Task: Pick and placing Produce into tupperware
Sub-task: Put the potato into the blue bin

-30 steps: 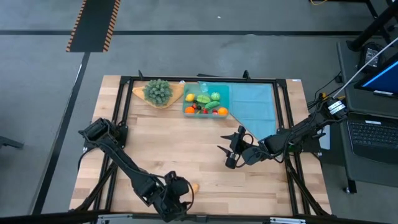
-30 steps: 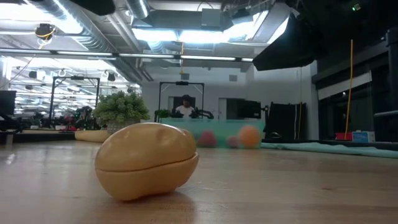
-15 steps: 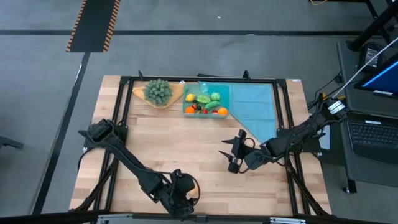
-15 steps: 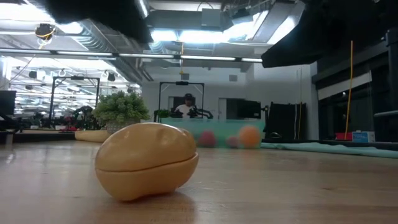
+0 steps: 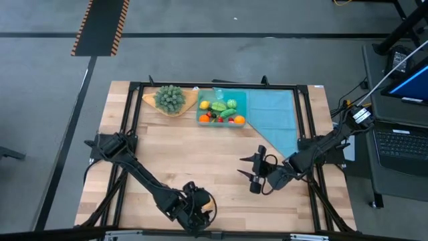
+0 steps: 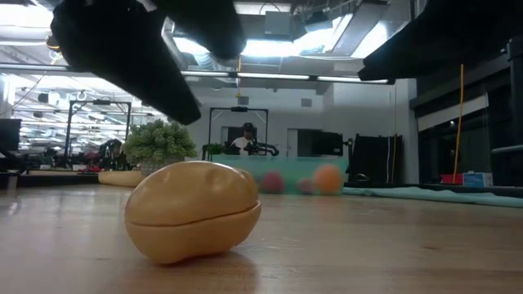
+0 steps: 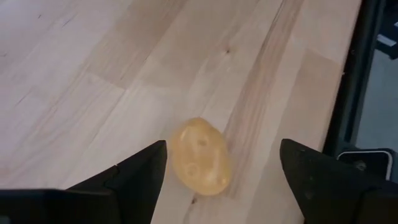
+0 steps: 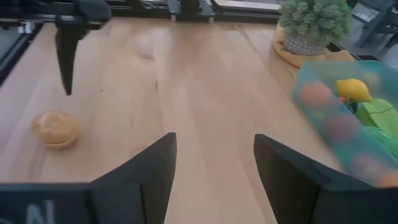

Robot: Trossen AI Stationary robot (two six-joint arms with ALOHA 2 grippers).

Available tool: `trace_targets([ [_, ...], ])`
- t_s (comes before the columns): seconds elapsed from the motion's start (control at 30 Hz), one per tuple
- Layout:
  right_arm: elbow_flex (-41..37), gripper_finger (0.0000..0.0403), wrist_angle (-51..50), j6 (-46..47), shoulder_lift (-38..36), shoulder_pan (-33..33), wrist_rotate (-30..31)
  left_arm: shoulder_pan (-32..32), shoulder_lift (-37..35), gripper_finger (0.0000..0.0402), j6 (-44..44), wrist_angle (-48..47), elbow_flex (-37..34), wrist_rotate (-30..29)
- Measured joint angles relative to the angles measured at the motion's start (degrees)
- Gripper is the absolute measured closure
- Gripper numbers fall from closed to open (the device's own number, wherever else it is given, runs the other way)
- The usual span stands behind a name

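A tan toy potato [image 5: 209,200] lies on its side on the wooden table near the front edge, alone; it also shows in the low view [image 6: 192,211]. My left gripper [image 7: 224,177] hangs open just above it, slanting down. Its two fingers stand either side of the potato [image 7: 199,155] and do not touch it. My right gripper [image 5: 253,175] is open and holds nothing, at mid-table right of centre. The tupperware [image 5: 241,100], clear teal, stands at the far centre with several pieces of produce in it.
A bushy green plant on a tan cloth stands left of the tupperware. A flat teal cloth [image 5: 277,117] lies to its right. A black frame [image 5: 134,127] runs round the table. Bare wood lies between the potato and the tupperware.
My left gripper has come down toward the potato, entering the low view from above, still open. My right gripper has drifted toward the table's near edge, still open. The potato has not moved.
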Motion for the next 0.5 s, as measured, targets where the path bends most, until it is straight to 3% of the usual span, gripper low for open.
trace_targets([
  [0.5,0.0,0.0185,0.03,2.74,0.0,1.64,0.11,-0.5,0.24,0.0099,1.09,0.31,0.02,0.43],
])
